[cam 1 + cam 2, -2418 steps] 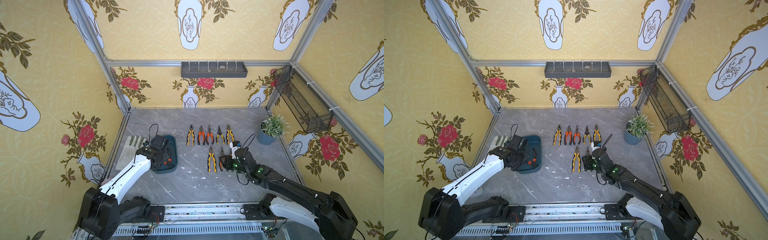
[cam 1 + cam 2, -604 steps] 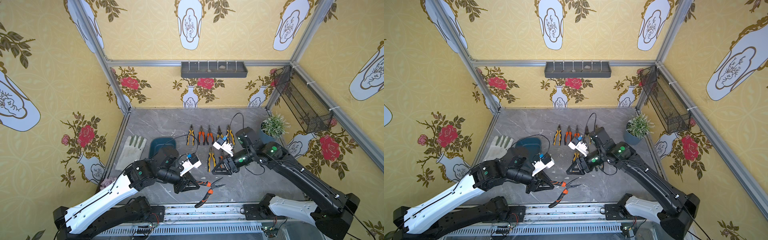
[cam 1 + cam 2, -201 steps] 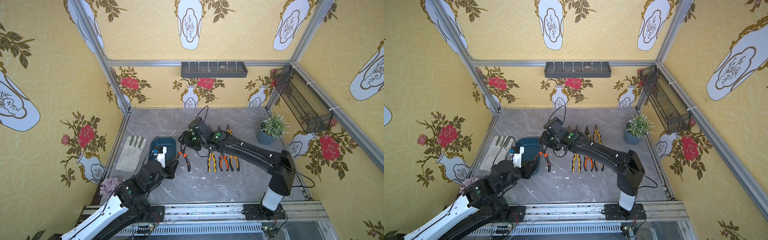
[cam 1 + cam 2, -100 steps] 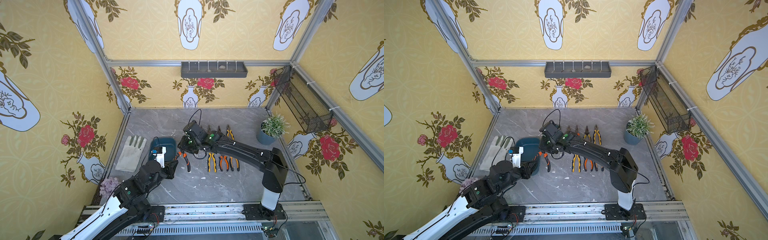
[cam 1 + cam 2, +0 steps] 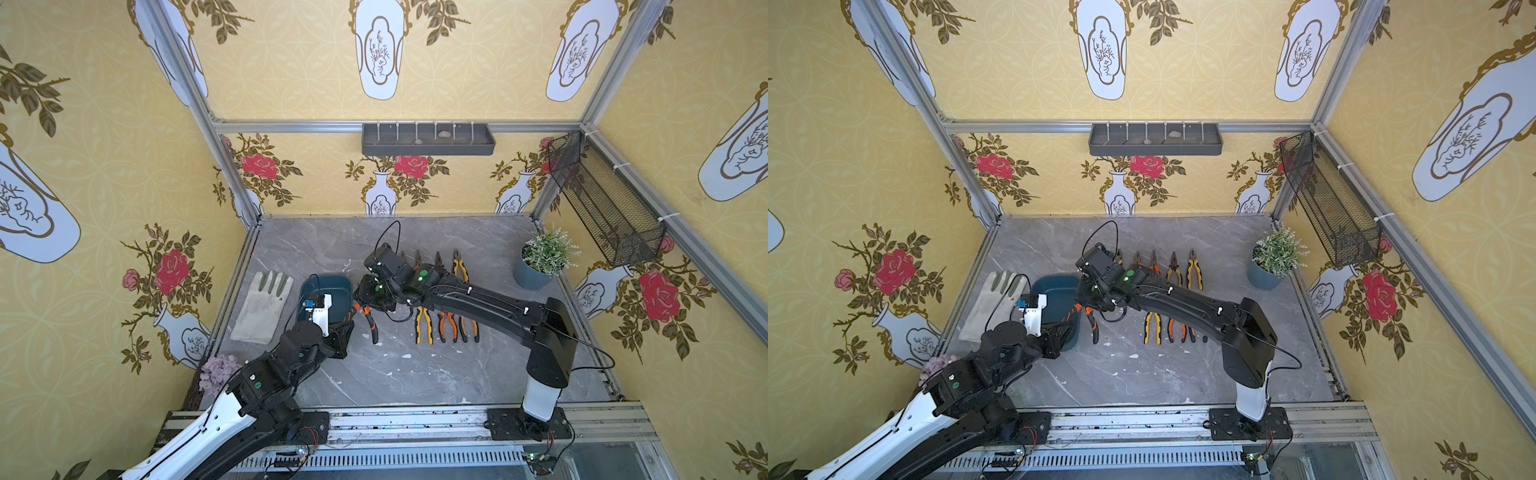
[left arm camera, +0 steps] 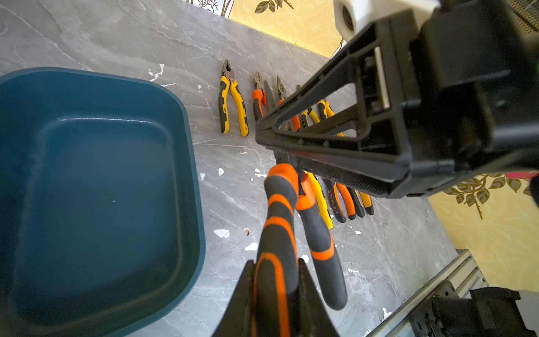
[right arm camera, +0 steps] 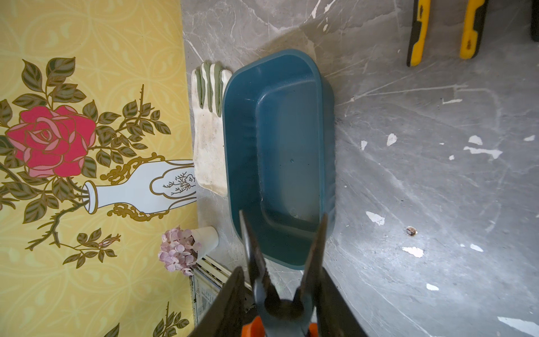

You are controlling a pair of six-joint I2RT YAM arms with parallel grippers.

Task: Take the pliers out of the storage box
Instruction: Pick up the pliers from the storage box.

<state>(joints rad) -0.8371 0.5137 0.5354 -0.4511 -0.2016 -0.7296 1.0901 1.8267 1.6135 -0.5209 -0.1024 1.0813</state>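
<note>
The teal storage box [image 5: 332, 286] [image 5: 1054, 297] [image 6: 87, 175] [image 7: 291, 146] stands at the table's left with nothing inside. Orange-and-black pliers [image 5: 368, 318] [image 5: 1091, 319] [image 6: 280, 210] hang just right of the box. My left gripper [image 5: 349, 328] [image 5: 1065, 326] [image 6: 275, 267] is shut on one of their handles. My right gripper [image 5: 363, 303] [image 5: 1084, 305] [image 7: 281, 272] is closing on their spread metal nose [image 7: 255, 262]. Several other pliers [image 5: 446, 326] [image 5: 1169, 326] lie in two rows on the table to the right.
A white glove [image 5: 262, 307] lies left of the box, and a cup of purple flowers [image 5: 216, 372] stands by the left front corner. A potted plant [image 5: 540, 262] is at the back right. A grey tray [image 5: 428, 139] and a mesh basket [image 5: 602, 203] hang on the walls.
My right gripper is closing on the head of the pliers that the left gripper holds. Both arms have clearly shifted.
</note>
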